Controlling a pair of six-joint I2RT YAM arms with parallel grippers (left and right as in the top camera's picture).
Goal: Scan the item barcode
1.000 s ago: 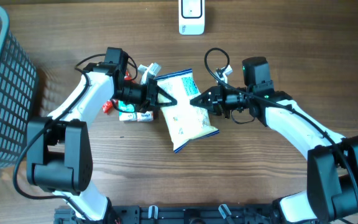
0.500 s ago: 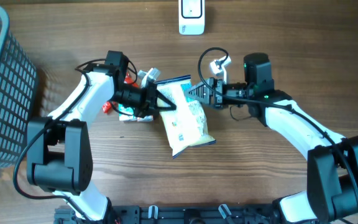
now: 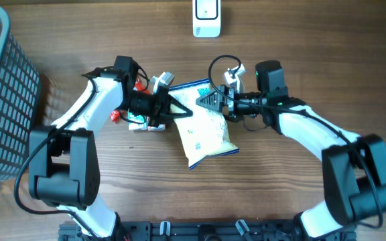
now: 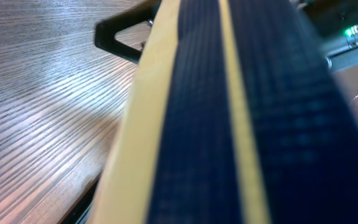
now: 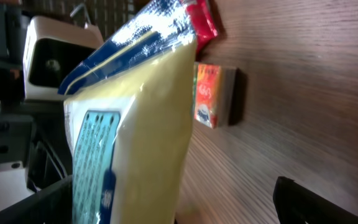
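Since a second ago the right fingers (image 3: pixel 210 100) have let go of the right edge of the white and pale-yellow plastic pouch with blue borders (image 3: pixel 206 134). They have spread wide and shifted toward the pouch's far right corner. The pouch itself has slid slightly toward the robot.

At the far left of the wooden table (image 3: pixel 280 194) stands a grey-blue plastic lattice basket (image 3: pixel 2 94). Near the left wrist lies a small red packet (image 3: pixel 116 114), and just beside it are small white and orange cartons (image 3: pixel 143 124).

The left fingers (image 3: pixel 177 103) are closed tight on the pouch's far left edge. In the left wrist view the blue and yellow border (image 4: pixel 229 124) fills the frame, with the table below it.

The pouch is held up above the middle of the table between the two arms, with its long side running from far to near. Whether its near end rests on the table cannot be told.

The right fingers stand fully apart and hold nothing. In the right wrist view the pouch (image 5: pixel 142 124) rises on edge ahead of them, with one dark finger (image 5: pixel 316 199) low at the right. An orange carton (image 5: pixel 209 96) sits just behind the pouch.

A white box-shaped scanner (image 3: pixel 206 17) stands at the far edge of the table, well apart from the pouch.
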